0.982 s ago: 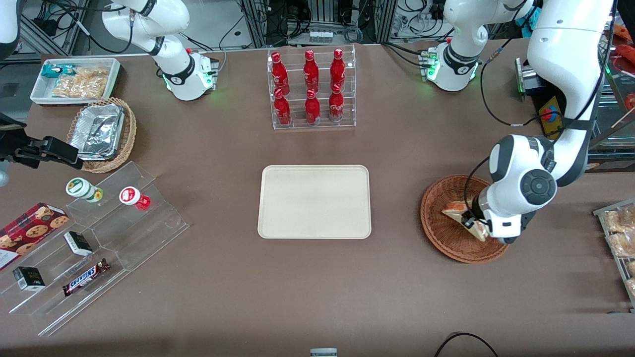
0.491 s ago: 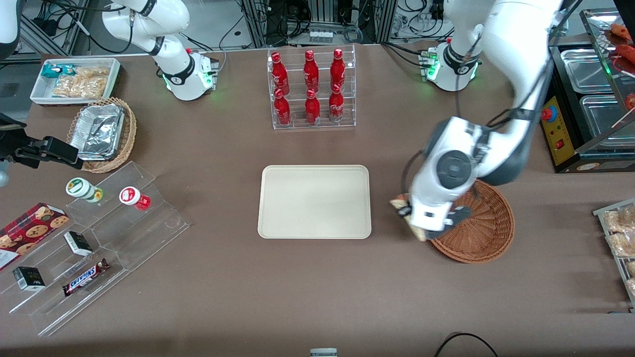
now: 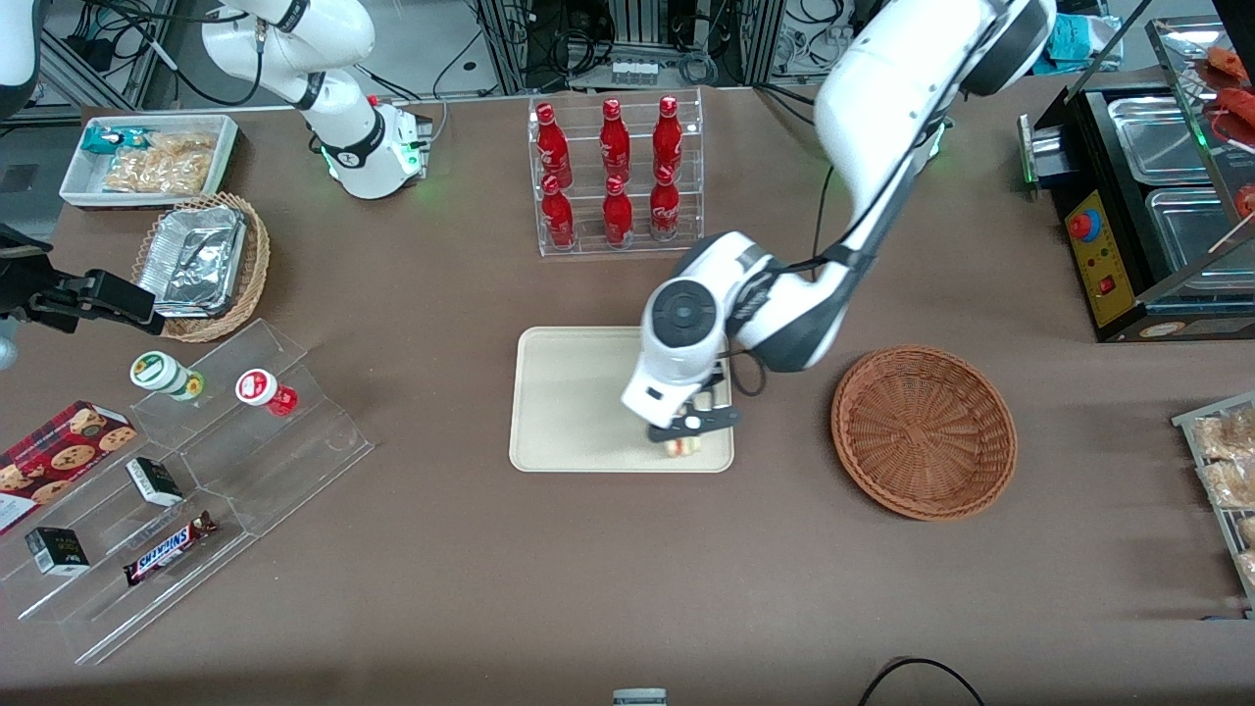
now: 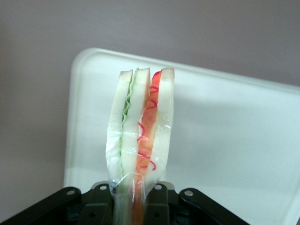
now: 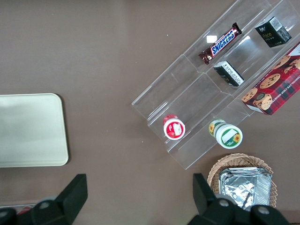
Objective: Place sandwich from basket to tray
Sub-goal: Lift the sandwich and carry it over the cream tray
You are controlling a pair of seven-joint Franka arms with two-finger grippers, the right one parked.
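My left gripper (image 3: 686,431) is shut on the wrapped sandwich (image 4: 140,136) and holds it over the cream tray (image 3: 578,392), above the corner nearest the front camera and the basket. In the front view only the sandwich's pale end (image 3: 683,447) shows under the fingers. In the left wrist view the wedge stands on edge between the black fingers (image 4: 161,206), with green and red filling, and the tray (image 4: 225,136) lies below it. The reddish-brown wicker basket (image 3: 923,430) sits beside the tray, toward the working arm's end, with nothing in it.
A clear rack of red bottles (image 3: 615,176) stands farther from the camera than the tray. Toward the parked arm's end are a clear stepped shelf with snacks (image 3: 186,490), a tan basket with foil containers (image 3: 201,260) and a white bin (image 3: 147,157). A black oven-like appliance stands at the working arm's end.
The gripper has carried the sandwich from the basket, up over its rim, sideways to above the tray. The basket is left with nothing in it.
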